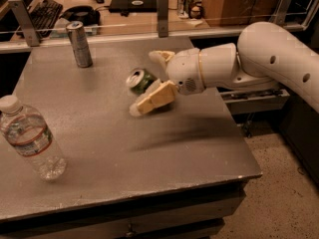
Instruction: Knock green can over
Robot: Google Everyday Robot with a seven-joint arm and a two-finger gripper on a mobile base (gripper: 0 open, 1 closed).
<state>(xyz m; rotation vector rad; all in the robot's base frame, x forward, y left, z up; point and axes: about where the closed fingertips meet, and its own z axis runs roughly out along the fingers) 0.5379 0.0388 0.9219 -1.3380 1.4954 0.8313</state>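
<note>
As pincer (pixel 144 82) straddles green can (pixel 136 78) (tilted), fingers (pixel 155 97) spread wide

Open tabletop in the middle and front
Gripper (pixel 144 83) straddles the tilted green can (pixel 136 78) mid-table; slim can (pixel 79 44) blocks the far left, water bottle (pixel 32 138) the near left of the table (pixel 149 168)

On the desk (pixel 174 148), the green can (pixel 139 79) leans near the middle, between the parted fingers of the end effector (pixel 143 82), which reaches in from the right. A tall can (pixel 79 44) stands back left and a bottle (pixel 32 138) front left.
</note>
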